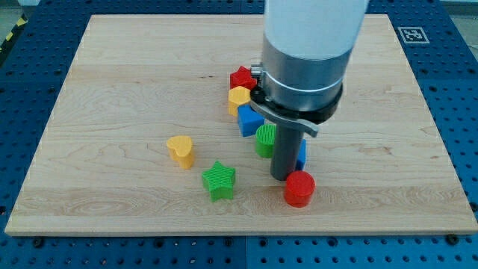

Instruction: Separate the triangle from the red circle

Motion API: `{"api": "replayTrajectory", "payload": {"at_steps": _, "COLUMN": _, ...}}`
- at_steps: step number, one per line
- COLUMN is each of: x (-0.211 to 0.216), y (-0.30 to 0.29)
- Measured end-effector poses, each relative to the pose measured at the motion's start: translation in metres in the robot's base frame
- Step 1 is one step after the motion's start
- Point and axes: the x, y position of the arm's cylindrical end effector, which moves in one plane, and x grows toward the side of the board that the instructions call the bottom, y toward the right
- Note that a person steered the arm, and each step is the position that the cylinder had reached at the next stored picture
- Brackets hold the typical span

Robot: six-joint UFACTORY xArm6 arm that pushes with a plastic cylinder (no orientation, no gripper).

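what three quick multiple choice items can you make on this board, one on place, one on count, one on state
1. Where is the red circle relative to my tip?
A. just to the view's right and below
B. far at the view's top left
C. off the board

2. How many yellow blocks show?
A. none
B. two
C. five

3. The green star is:
A. stacked on another block
B. standing alone
C. hanging over the board's edge

Answers:
1 A, it sits beside the rod's lower end.
2 B, one stands alone, one is in the cluster.
3 B, bare wood surrounds it.
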Motion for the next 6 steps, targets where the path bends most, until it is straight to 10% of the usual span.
{"api": "replayTrajectory", "payload": {"at_steps": 6, "x": -0.004, "y": 0.031}}
